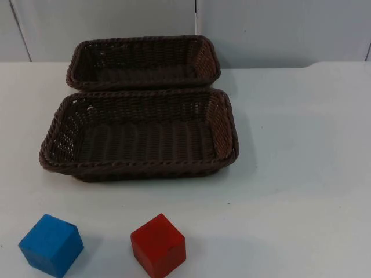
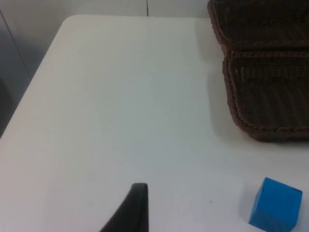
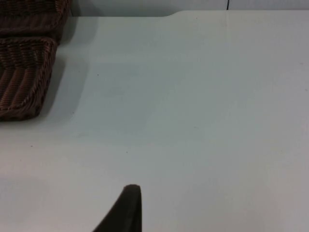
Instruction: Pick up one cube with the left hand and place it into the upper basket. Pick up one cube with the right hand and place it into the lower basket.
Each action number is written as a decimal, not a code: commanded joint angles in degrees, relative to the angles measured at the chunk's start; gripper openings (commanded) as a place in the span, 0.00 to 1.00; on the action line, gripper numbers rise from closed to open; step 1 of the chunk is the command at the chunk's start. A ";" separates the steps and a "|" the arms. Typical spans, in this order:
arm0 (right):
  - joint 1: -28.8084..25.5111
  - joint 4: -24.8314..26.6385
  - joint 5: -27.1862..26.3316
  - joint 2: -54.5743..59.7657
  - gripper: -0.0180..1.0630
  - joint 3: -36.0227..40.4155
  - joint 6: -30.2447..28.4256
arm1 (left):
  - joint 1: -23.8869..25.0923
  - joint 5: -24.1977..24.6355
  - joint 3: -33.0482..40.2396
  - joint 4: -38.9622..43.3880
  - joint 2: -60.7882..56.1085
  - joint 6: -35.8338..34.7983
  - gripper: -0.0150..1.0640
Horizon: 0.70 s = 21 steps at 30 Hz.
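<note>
Nothing's been picked up yet, so this looks like the very start: both cubes are on the table and both baskets look empty.

The left gripper [image 2: 137,203] hangs above bare white table [image 1: 301,145] on the left side, one black fingertip visible, and I can't tell whether it's open or closed. The blue cube [image 2: 275,209] sits to its right, apart from it, with nothing between them. The right gripper [image 3: 129,205] is over open table on the right side, same story: one fingertip, can't tell its state, holding nothing that I can see. It's well apart from everything, the baskets included.

From the top camera, the blue cube is at the near left, the red cube [image 1: 158,244] at the near middle, apart from each other and both turned a bit diagonal. Past them is the lower basket [image 1: 223,124], and right behind it, rims touching or nearly so, the upper basket [image 1: 207,58] against the grey wall.

My guess at the next move: left arm swings right over the blue cube, lines its fingers up with the rotated faces, and drops down. That leaves red for the right arm, which has a longer reach leftward.
</note>
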 commanded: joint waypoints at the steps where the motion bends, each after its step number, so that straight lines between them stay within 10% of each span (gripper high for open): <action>1: -0.35 -0.19 -0.36 -0.17 0.99 0.13 -0.09 | 0.15 -0.74 -1.00 -0.69 1.12 0.14 0.94; 21: -0.35 -0.19 -0.36 -0.17 0.99 0.13 -0.09 | 0.15 -2.41 -1.91 -1.71 5.24 0.14 0.94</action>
